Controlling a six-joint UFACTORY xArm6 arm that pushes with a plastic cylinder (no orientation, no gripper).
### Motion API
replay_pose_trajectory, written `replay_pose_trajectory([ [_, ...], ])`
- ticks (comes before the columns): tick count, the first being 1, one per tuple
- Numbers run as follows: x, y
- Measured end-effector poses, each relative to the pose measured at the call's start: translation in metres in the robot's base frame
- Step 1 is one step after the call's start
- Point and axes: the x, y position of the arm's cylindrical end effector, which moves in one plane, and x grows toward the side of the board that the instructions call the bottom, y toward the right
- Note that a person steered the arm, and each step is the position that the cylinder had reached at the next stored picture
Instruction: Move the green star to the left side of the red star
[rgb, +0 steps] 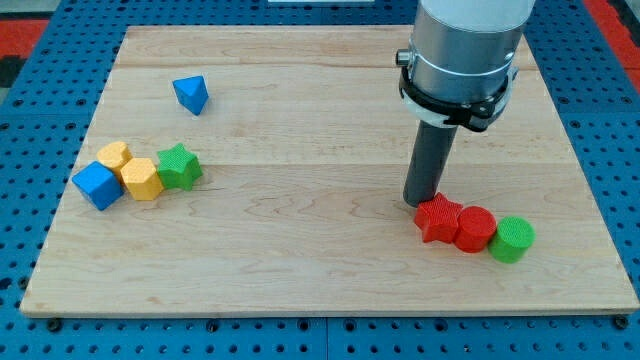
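Note:
The green star (179, 166) lies at the view's left, touching a yellow hexagon block (141, 179). The red star (438, 217) lies at the view's lower right, touching a red cylinder (475, 229). My tip (421, 202) rests on the board right at the red star's upper left edge, far to the right of the green star. The arm's grey body (462, 50) rises above it.
A yellow heart (114, 156) and a blue cube (97, 185) sit left of the green star. A blue triangular block (190, 94) lies at the upper left. A green cylinder (512, 239) touches the red cylinder's right side. The wooden board (300, 270) ends near the bottom.

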Motion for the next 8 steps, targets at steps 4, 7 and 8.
replay_pose_trajectory([
  [4, -0.179, -0.278],
  [7, -0.121, -0.244],
  [8, -0.105, -0.269],
])
